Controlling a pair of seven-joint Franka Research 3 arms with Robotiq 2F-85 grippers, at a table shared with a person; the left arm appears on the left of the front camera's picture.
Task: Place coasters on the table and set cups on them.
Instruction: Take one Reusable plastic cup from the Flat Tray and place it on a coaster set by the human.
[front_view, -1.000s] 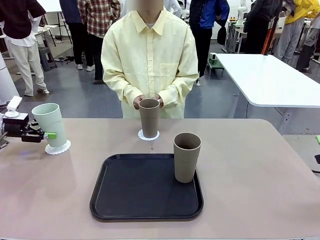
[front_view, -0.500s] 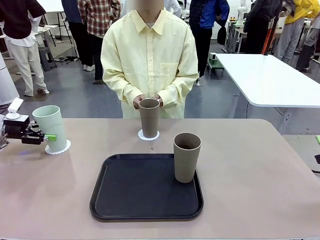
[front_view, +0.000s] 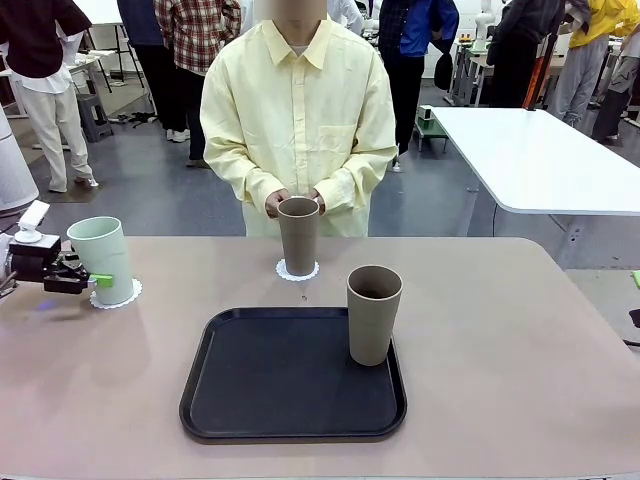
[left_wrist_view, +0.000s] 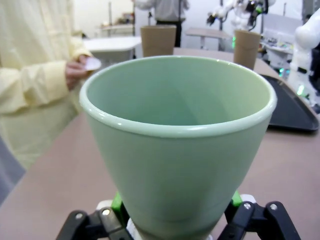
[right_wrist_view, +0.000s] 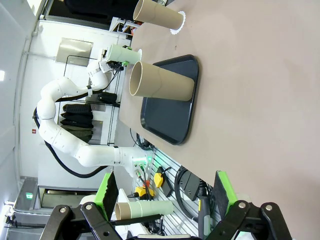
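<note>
Front view, reading from nine o'clock round: at the left edge of the pinkish table (front_view: 500, 350) we see the left gripper (front_view: 100, 281) with its fingers either side of the lower part of the mint green cup (front_view: 103, 258), which stands upright on a scalloped white coaster (front_view: 126, 296). In the left wrist view the green pads (left_wrist_view: 116, 201) sit right against that cup's wall, yet we cannot tell whether they press it or merely flank it. At twelve o'clock a taupe cup (front_view: 298, 235) stands on a second coaster (front_view: 284, 270), just in front of the person's hands (front_view: 277, 203); the left wrist view shows one hand holding a small white disc (left_wrist_view: 93, 63). Toward six o'clock lies the black tray (front_view: 270, 380), and a second taupe cup (front_view: 373, 313) stands upright in its two o'clock corner. In the right wrist view the right gripper (right_wrist_view: 165, 190) is spread wide and holds nothing.
</note>
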